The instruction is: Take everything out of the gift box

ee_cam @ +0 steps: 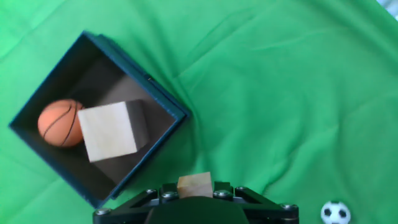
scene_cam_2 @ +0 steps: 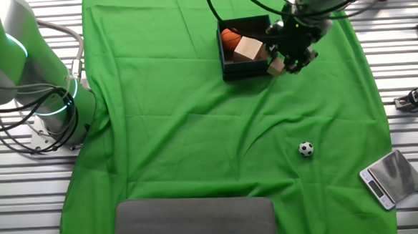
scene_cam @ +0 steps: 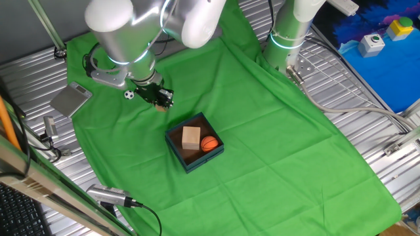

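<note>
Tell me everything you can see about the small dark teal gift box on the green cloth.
The small square gift box, with dark teal-blue walls and a brown inside, sits open, with no lid in view, on the green cloth. It is shallow and looks like cardboard. Inside lie a tan wooden cube and, beside it, a small orange basketball; whether the two touch is unclear. The gripper, holding a smaller tan wooden block, is outside the box and not touching it.

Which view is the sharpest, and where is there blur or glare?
Hand view is sharpest on the box and block; the gripper at its bottom edge is soft. One fixed view: the white arm looks overexposed. The other fixed view: shine on the metal plate.
</note>
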